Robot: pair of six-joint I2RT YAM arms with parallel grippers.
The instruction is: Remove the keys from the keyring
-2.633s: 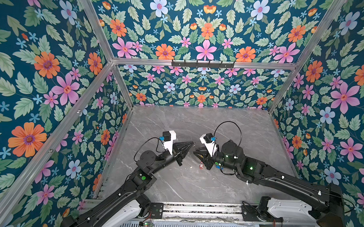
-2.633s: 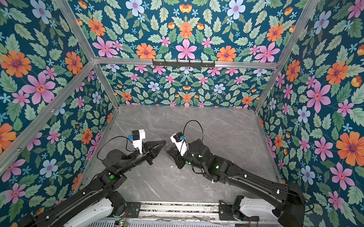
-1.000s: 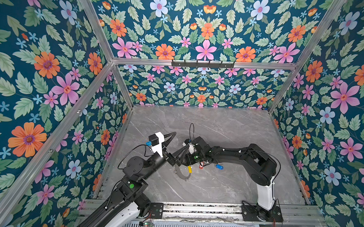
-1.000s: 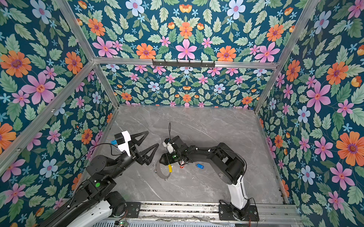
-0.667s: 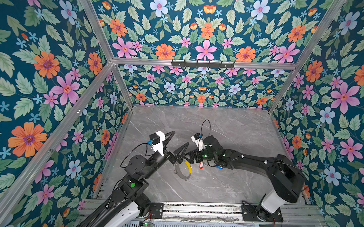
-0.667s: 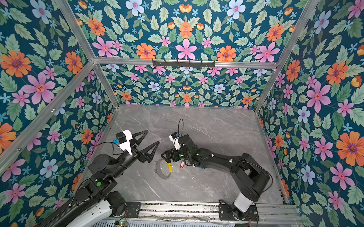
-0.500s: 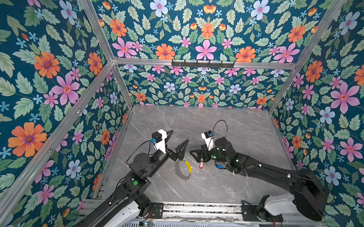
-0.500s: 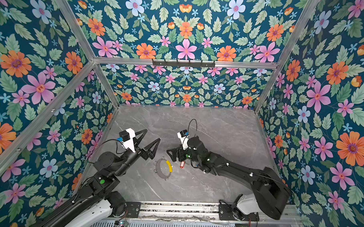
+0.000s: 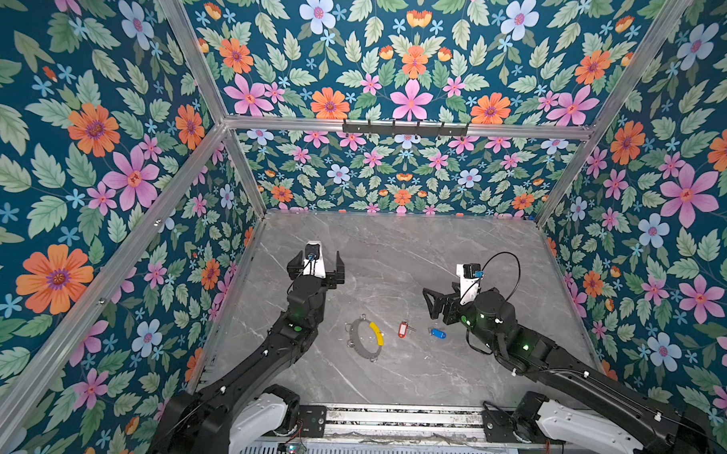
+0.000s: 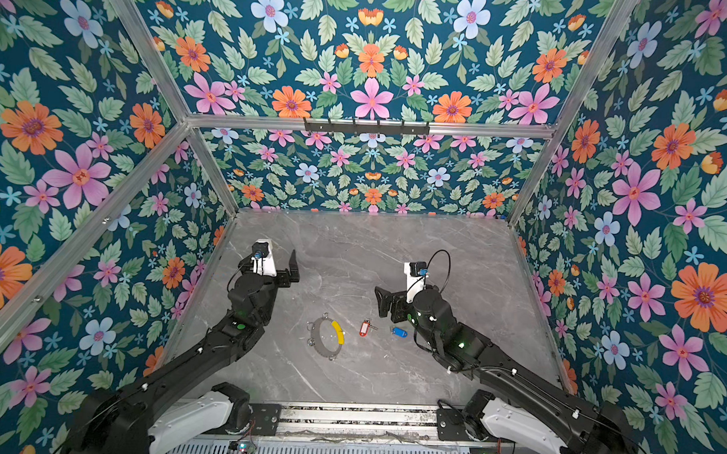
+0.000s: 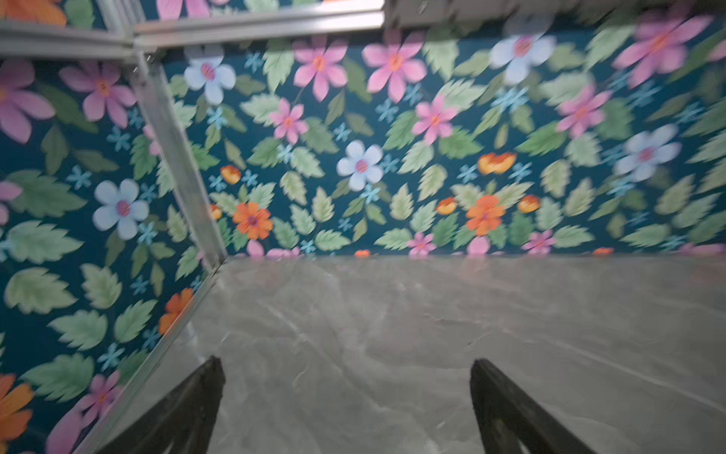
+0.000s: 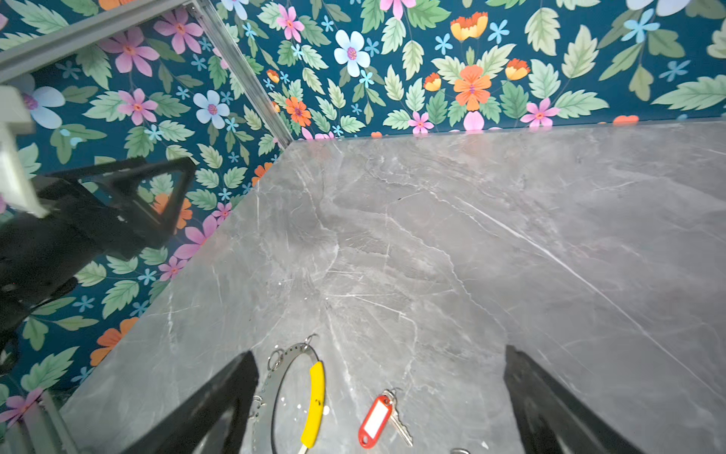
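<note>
While holding both arms high above the table [image 9: 394, 245], carries the left gripper [image 9: 316, 268] spread to full width with nothing in it, pointed at the back wall. Shows only bare marble between its fingers [image 11: 188, 405] in the wrist view. Carries the right gripper [image 9: 436, 307] equally wide and equally empty, pointed across toward the left arm.

Leaves the keyring [image 9: 365, 354] flat on the marble, behind the left gripper and to its right, ahead of the right gripper on the side toward the arms' bases. Leaves the red-tagged key [image 9: 402, 329] loose near the ring's yellow arc [image 9: 375, 332], apart from it and nearer the right gripper. Leaves the blue-tagged key [image 9: 437, 333] loose too, close beside the right gripper on that same base side.

Looks like a release posture: jaws wide so nothing snags, arms set apart to clear the view. Appears finished, with only small split rings [image 9: 350, 342] on the ring's rim.
</note>
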